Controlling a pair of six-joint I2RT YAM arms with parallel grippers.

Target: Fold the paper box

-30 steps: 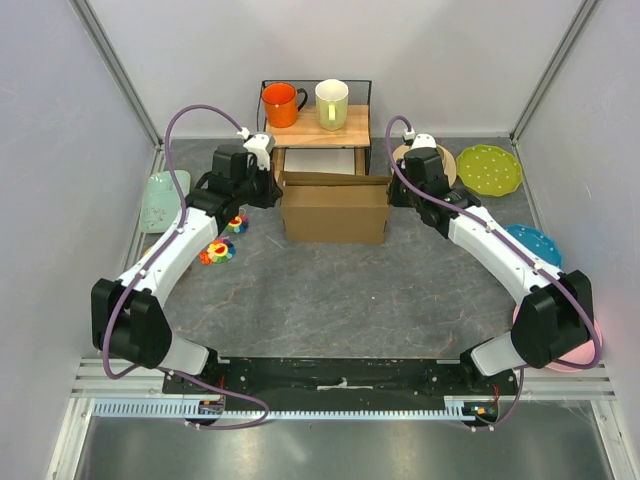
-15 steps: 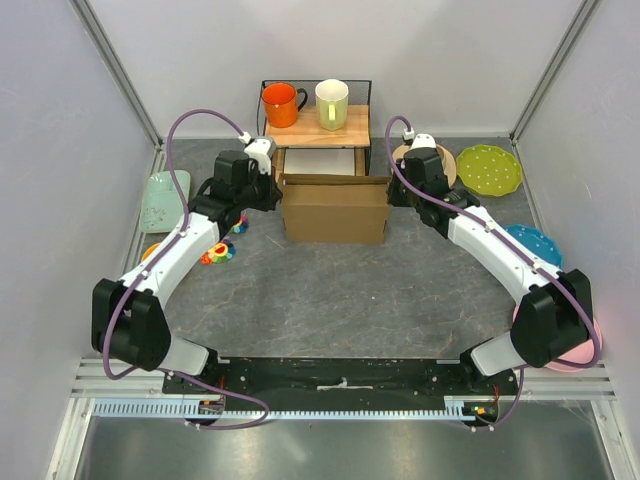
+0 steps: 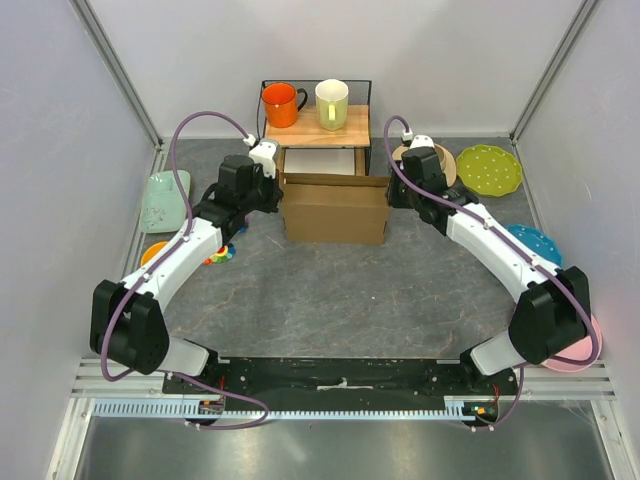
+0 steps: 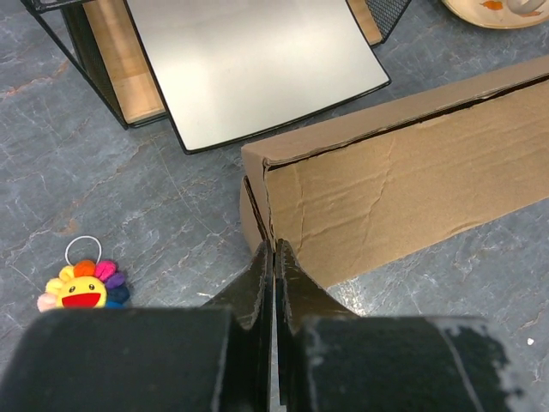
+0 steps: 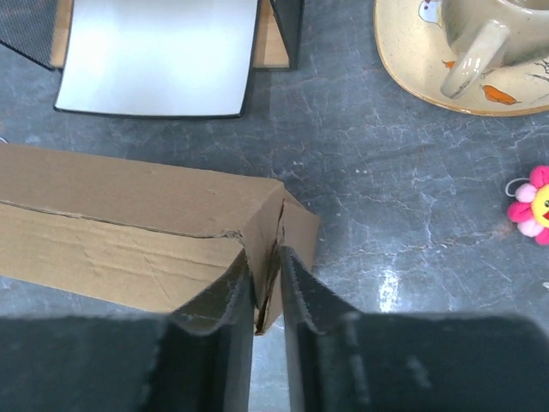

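Grey marbled counter (image 3: 330, 290) is carrying the paper box (image 3: 335, 208), sitting between both arms' jaws. Left jaws are pressing shut against its left corner; right jaws are standing slightly parted astride the right corner flap (image 5: 296, 232). Unclamped, that flap is probably risking springing outward, undoing the fold.

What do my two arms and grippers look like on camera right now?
The left arm and right arm have white tube-like links joined by bulky black joints. A purple cable loops from each wrist back along the arm. The left gripper and right gripper have plain matte black, wedge-shaped fingers, no markings visible.
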